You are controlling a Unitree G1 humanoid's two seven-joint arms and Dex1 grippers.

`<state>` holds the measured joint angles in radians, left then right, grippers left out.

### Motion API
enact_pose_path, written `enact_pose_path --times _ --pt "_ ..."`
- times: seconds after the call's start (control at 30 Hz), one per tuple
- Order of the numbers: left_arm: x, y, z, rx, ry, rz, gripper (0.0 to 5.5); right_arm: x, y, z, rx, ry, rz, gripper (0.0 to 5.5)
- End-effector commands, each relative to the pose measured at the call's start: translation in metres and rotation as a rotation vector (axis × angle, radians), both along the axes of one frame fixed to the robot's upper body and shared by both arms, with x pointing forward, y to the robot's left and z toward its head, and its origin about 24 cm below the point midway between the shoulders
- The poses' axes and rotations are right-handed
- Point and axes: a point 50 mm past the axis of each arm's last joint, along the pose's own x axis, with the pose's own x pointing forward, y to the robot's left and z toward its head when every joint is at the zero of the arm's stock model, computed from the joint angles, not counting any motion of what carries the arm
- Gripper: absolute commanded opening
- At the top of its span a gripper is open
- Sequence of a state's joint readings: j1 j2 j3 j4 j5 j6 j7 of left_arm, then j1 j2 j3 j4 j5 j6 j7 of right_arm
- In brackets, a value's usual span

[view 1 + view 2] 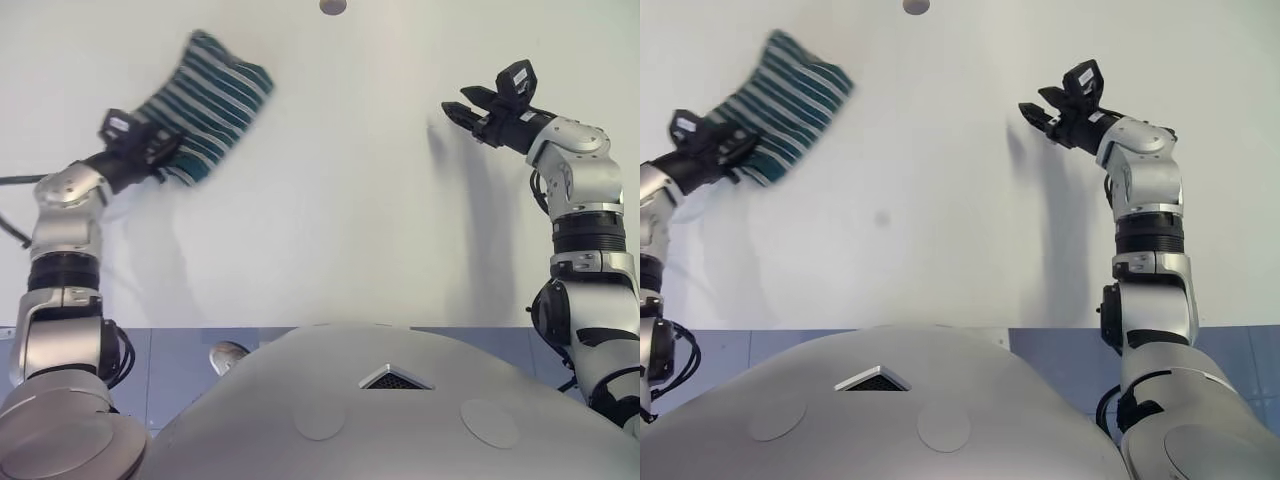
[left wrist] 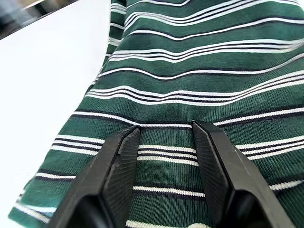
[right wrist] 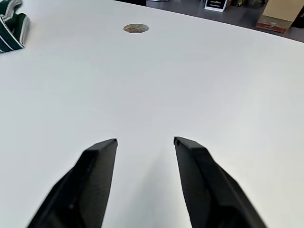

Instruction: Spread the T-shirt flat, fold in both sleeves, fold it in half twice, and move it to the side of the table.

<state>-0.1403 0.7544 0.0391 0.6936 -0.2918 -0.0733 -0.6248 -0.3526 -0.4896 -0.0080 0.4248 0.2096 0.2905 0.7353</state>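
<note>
Right wrist view: round grommet [image 3: 136, 28] on table [image 3: 213, 85] beyond gap between pincers.

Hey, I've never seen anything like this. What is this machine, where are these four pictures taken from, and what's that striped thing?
It is a humanoid robot with two arms, each ending in a two-fingered gripper. Two pictures come from cameras in its head, looking down over a white table. The other two come from its wrists, so the dark fingers look large. The striped thing is a folded green T-shirt, lying on the robot's left. The left gripper rests on it, fingers apart. The right gripper is open, holding nothing. A round metal cap sits in the tabletop.
</note>
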Motion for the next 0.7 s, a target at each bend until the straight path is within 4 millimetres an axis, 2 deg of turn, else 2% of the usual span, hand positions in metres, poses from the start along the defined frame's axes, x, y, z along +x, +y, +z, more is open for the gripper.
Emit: enact_pose_path --times 0.03,0.1,0.13,0.2,0.23,0.27,0.3,0.4,0.5,0.7 --pt "-0.077 0.025 -0.077 0.066 0.324 0.462 2.00 0.006 0.002 -0.002 0.062 -0.056 -0.127 2.23" --pt "-0.028 0.004 -0.038 -0.013 -0.005 0.389 2.00 0.011 0.010 0.001 0.097 -0.100 -0.153 2.23" --pt "-0.005 -0.004 -0.004 -0.069 -0.211 0.361 2.00 0.015 0.012 0.007 0.122 -0.150 -0.187 2.23" --pt "0.017 -0.017 0.060 -0.131 -0.521 0.306 2.00 0.022 0.012 0.016 0.158 -0.245 -0.282 2.23" --pt "0.023 -0.026 0.083 -0.143 -0.610 0.266 2.00 0.024 0.010 0.018 0.148 -0.298 -0.335 2.23" --pt "0.026 -0.035 0.094 -0.129 -0.640 0.223 2.00 0.025 0.008 0.017 0.137 -0.335 -0.386 2.23" --pt "0.030 -0.043 0.098 -0.110 -0.640 0.184 2.00 0.025 0.006 0.016 0.115 -0.362 -0.426 2.23" --pt "0.035 -0.066 0.086 -0.041 -0.567 0.107 2.00 0.020 0.000 0.007 0.069 -0.413 -0.522 2.23" --pt "0.036 -0.087 0.077 -0.049 -0.546 0.078 2.00 0.017 0.002 0.003 0.055 -0.450 -0.555 2.23" --pt "0.037 -0.105 0.072 -0.056 -0.526 0.049 2.00 0.019 0.012 0.002 0.077 -0.485 -0.581 2.23"
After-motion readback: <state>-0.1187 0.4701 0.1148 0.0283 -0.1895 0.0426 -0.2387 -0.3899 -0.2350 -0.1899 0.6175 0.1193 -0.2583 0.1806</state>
